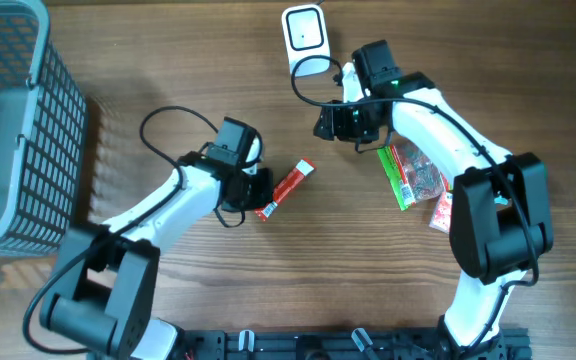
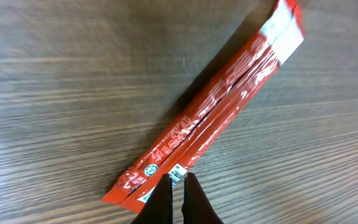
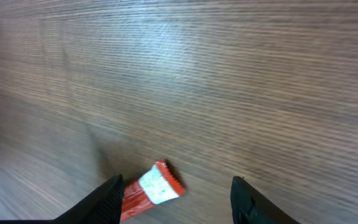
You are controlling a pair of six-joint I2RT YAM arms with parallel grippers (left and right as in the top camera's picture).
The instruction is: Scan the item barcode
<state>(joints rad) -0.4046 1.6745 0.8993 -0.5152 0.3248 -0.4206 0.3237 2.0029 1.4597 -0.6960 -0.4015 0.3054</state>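
Red packet pinched mid-table

Overhead: the red packet (image 1: pixel 286 188) lies at table centre, pointing to 1 o'clock, with the left gripper (image 1: pixel 256 196) at its 7 o'clock end and the white scanner (image 1: pixel 305 38) at 12. Left wrist: fingers (image 2: pixel 160 202) clench the packet's lower edge. Right wrist: the right gripper (image 3: pixel 178 202) is spread, grasping nothing.

Left arm (image 1: pixel 158 208): my white shell links, black joint housings, black base block.
Right arm (image 1: pixel 426 118): my same white links, bulky black elbow housing.
Left cable (image 1: pixel 173 108): thin, black, looped.
Right cable (image 1: pixel 463 128): thin, black, along the white link.
Left gripper (image 2: pixel 179 180): my two slim black fingers.
Right gripper (image 3: pixel 177 182): my two tapered black fingers.
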